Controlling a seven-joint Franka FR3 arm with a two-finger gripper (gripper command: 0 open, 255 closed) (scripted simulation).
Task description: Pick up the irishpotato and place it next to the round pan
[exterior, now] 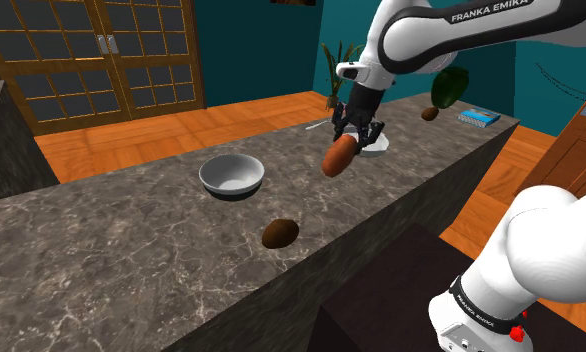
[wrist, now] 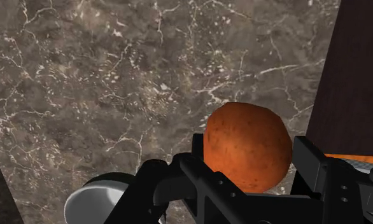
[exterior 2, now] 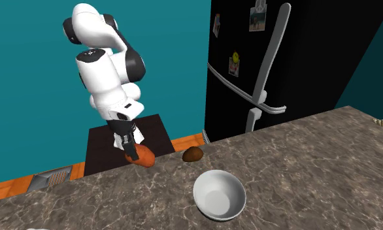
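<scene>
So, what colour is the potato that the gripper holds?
Reddish orange, finely speckled; the potato shows best in the wrist view.

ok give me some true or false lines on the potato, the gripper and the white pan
1. The gripper is shut on the orange-brown potato. True.
2. The potato rests on the marbled counter. False: the fingers hold it up in the air, clear of the counter.
3. The white round pan lies upside down. False: it stands on the counter with its open side up.
4. A dark brown lump lies on the counter near its edge. True.
5. The potato touches the round pan. False: the two are apart, with bare counter showing between them in the second exterior view.
</scene>
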